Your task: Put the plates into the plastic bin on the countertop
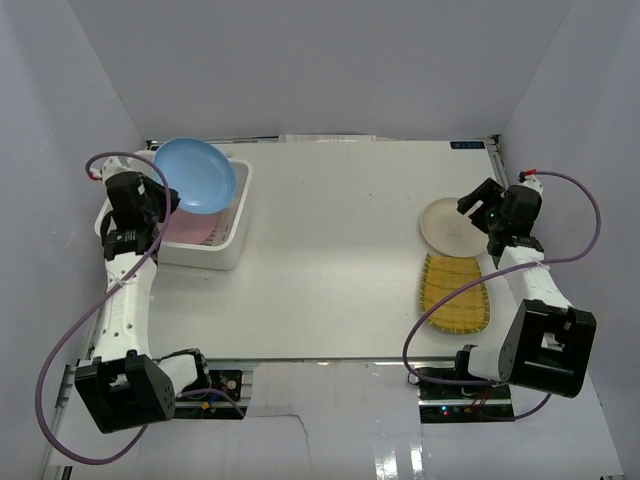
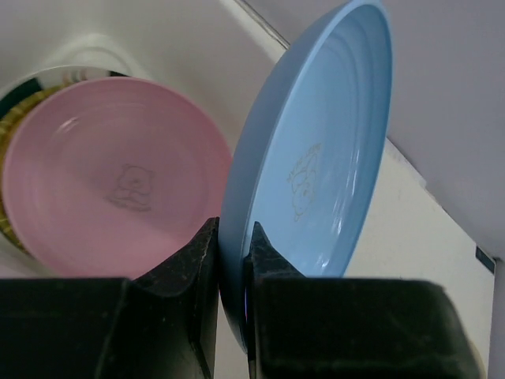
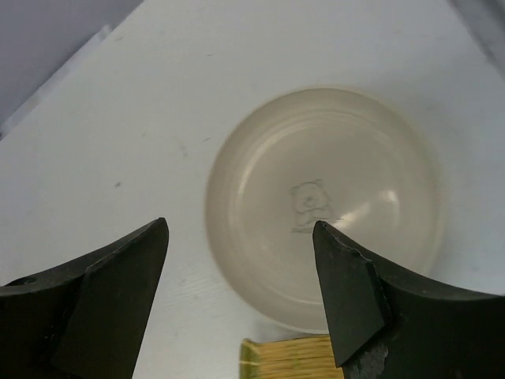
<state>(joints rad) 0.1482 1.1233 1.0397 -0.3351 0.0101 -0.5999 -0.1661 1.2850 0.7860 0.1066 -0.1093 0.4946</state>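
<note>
**Blue plate held over the bin, right hand open above the cream plate**

The left hand [image 2: 233, 237] is clamped on the blue plate [image 2: 316, 174]. Its two dark fingers pinch the plate's lower rim, one on each face, with only the thickness of the plate between them. The plate stands nearly on edge and rises up and away from the hand, its hollow side facing the right of the wrist view. In the top view it sits over the far part of the plastic bin [image 1: 236, 240], which stands at the far left of the desk [image 1: 330, 250]. Whether the plate's edge touches the bin's rim cannot be told from these views.

Inside the bin, just left of the held plate, the pink plate [image 2: 118, 181] lies flat with its hollow up. A dark green rim and a strip of yellow show from under its left edge, probably more plates stacked beneath it.

On the right side of the desk, the right hand [image 3: 241, 227] hangs with its fingers spread wide and holds nothing. The cream plate [image 3: 323, 205] lies flat on the desk beneath it, mostly toward the right finger. The yellow woven-look plate [image 1: 455, 292], the rectangular one, lies just nearer the arm bases, its far end touching or almost touching the cream plate's rim.
</note>
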